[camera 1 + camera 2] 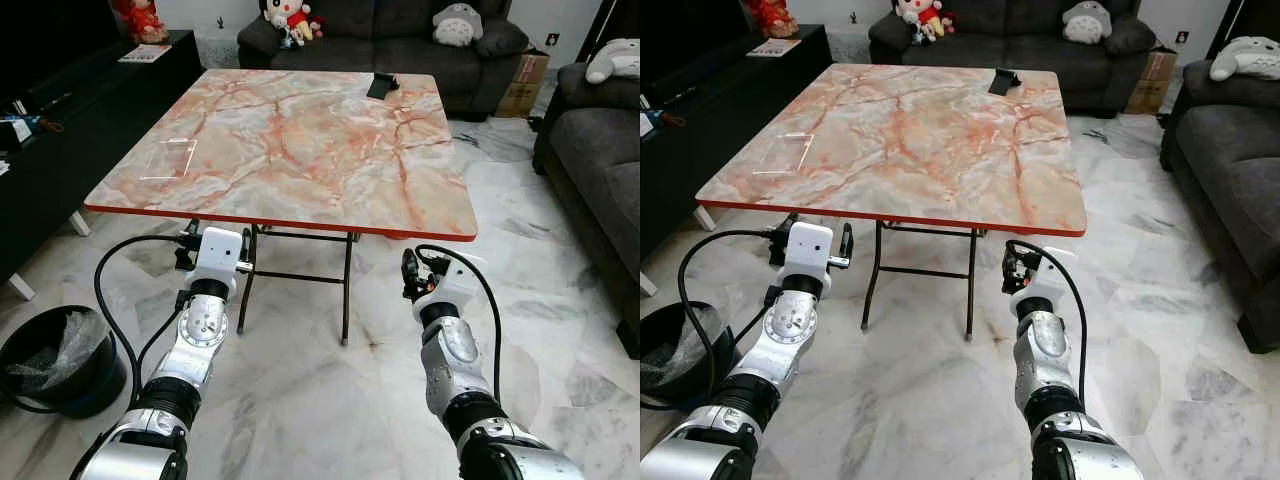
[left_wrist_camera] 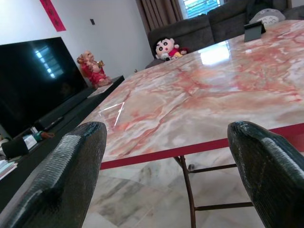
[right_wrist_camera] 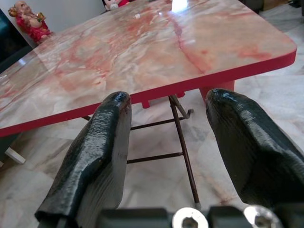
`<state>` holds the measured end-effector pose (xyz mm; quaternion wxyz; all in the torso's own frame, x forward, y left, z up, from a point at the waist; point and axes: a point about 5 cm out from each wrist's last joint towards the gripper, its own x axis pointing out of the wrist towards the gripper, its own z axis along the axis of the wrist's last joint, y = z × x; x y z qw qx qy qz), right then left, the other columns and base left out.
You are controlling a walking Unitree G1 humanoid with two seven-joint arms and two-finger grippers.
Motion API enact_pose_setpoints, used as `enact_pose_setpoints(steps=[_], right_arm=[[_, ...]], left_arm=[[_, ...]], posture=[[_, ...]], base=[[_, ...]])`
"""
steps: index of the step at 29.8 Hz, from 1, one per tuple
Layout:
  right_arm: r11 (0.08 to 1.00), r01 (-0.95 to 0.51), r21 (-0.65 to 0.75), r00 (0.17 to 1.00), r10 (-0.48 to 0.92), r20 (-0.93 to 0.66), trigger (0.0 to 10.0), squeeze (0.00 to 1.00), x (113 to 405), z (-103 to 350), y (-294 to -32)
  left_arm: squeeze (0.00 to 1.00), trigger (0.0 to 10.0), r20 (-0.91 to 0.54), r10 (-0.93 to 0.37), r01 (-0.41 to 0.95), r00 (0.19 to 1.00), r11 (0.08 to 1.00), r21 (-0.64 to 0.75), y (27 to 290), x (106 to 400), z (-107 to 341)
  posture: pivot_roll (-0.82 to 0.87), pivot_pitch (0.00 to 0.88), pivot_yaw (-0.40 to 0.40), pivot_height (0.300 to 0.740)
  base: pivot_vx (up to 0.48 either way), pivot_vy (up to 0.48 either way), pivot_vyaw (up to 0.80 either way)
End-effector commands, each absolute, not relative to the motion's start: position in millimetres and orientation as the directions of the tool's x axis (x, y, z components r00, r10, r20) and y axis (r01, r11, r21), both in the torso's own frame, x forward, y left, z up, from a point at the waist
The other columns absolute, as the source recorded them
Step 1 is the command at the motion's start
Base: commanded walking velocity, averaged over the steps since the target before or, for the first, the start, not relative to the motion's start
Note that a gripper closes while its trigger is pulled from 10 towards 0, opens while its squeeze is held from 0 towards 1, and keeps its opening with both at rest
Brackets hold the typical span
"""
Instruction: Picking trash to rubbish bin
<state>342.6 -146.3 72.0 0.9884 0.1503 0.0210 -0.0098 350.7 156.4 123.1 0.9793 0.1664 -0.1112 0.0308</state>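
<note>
Left eye view: square red-veined marble-patterned table [image 1: 290,140], round black bin [image 1: 60,358].

The 2 eye views look down from above at the table [image 1: 290,130]; both wrist views face its near edge, seemingly from just above.

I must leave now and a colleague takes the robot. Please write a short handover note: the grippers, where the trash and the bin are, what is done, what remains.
Left gripper: open, holding nothing, raised before the near edge of the marble table.
Right gripper: open, holding nothing, also before the near edge.
Clear plastic piece: flat on the table, robot's left side.
Small black object: at the table's far edge; what it is cannot be told.
Rubbish bin: on the floor at the robot's left, lined with a bag.
Done: nothing picked yet.
Left: pick the trash and drop it in the bin.
</note>
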Motion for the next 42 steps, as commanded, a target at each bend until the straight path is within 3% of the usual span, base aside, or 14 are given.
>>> enact_pose_setpoints(steps=[1,9,23,42], right_arm=[[0.953,-0.008,0.303,1.0,0.005,0.011,10.0,0.0,349,85,-139],[0.957,-0.04,0.286,0.998,0.024,0.059,10.0,0.0,353,97,-134],[0.956,-0.087,0.28,0.996,0.077,0.046,10.0,0.0,354,98,-119],[0.953,-0.103,0.283,0.994,0.087,0.069,10.0,0.0,353,101,-118]], left_arm=[[0.0,10.0,0.258,0.002,-0.085,0.966,0.948,0.308,148,354,134],[0.0,10.0,0.229,-0.011,-0.052,0.973,0.962,0.267,138,354,131],[0.0,10.0,0.216,0.004,-0.059,0.976,0.966,0.251,140,352,129],[0.0,10.0,0.201,-0.002,-0.046,0.98,0.97,0.237,137,352,128]], posture=[[0.19,0.0,0.01,0.74],[0.2,0.0,-0.01,0.74],[0.21,0.0,-0.045,0.74],[0.2,0.0,-0.04,0.74]], base=[[0.0,0.0,0.0],[0.0,0.0,0.0],[0.0,0.252,0.0],[0.0,0.261,0.0]])
